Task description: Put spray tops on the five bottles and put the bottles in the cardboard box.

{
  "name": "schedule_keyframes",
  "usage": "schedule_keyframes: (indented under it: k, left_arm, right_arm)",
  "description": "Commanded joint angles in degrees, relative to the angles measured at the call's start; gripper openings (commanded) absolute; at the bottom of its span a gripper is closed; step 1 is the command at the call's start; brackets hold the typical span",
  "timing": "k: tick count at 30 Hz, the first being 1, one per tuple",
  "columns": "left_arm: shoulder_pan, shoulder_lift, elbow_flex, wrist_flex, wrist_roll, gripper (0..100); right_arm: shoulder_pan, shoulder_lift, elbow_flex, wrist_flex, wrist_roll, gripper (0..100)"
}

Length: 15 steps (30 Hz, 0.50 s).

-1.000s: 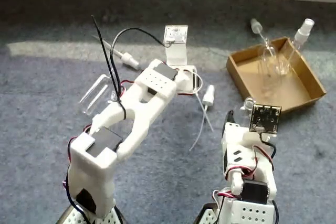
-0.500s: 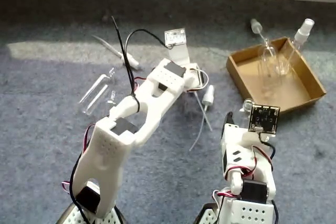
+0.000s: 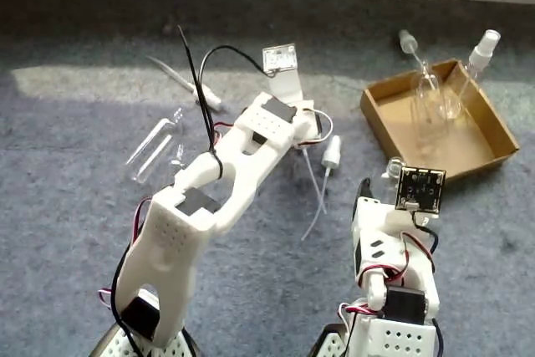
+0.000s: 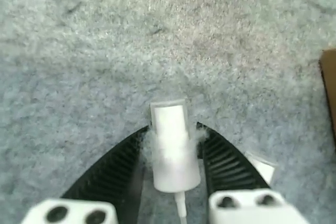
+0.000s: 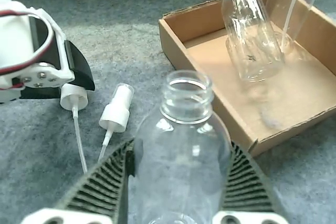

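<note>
Left arm (image 3: 242, 165) stretched forward since a second ago. I see left gripper (image 4: 173, 128) pinching a spray top (image 4: 170, 161); right gripper (image 5: 181, 150) clamps a bottle (image 5: 181, 179) near the cardboard box (image 3: 476, 144).

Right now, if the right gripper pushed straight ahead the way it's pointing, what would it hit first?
Most likely the near wall of the cardboard box: the right gripper, shut on an uncapped bottle, points at it across bare carpet, though depth is unclear.
</note>
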Motion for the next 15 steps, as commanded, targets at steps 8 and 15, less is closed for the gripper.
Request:
schedule_keyframes:
  k: [8, 15]
  left_arm:
    - [0.4, -8.92, -12.26, 21.19, -16.09, 1]
    - [0.13, -16.13, -12.53, 31.12, -20.66, 0]
  right_arm:
    - [-6.02, -0.75, -0.48, -6.99, -0.53, 11.2]
    - [-7.52, -0.75, -0.48, -7.25, -0.09, 11.2]
